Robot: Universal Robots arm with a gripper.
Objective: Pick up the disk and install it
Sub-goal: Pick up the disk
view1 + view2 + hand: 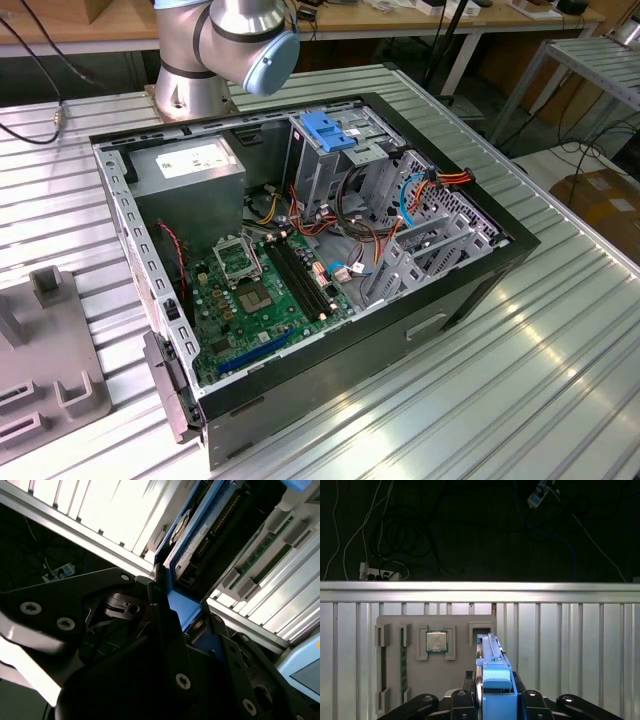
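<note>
Nearest to you, the gripper (496, 702) is clamped on the disk (492, 675). Its black fingers (462, 701) press on either side of the bright blue carrier frame (184, 609), and the drive stands on edge between them. In the second wrist view you see the drive's silver-grey face and its connector row (224, 516) running away from the jaws.

Behind the disk lies the grey fixture plate (460, 675). It carries a processor chip (436, 642) in a square nest, a memory module (403, 660) in a long slot, and a bracket (481, 628) in line with the disk's far end. You cannot tell from the wrist views whether the disk touches the plate.

The plate rests on the slatted aluminium table (570, 650). Past the table's edge you see a dark floor with loose cables and a power strip (377, 573).

In the exterior view, the open computer case (450, 300) lies on its side on the same table, towards the exterior view's right of the fixture plate. Inside it are:
- the green motherboard (250, 300), nearest the camera
- the power supply (190, 165), behind the motherboard
- the upright drive cage (330, 135) with a blue plastic top
- bundles of coloured wiring

Farthest back, the arm's base (200, 70) stands just beyond the case.
</note>
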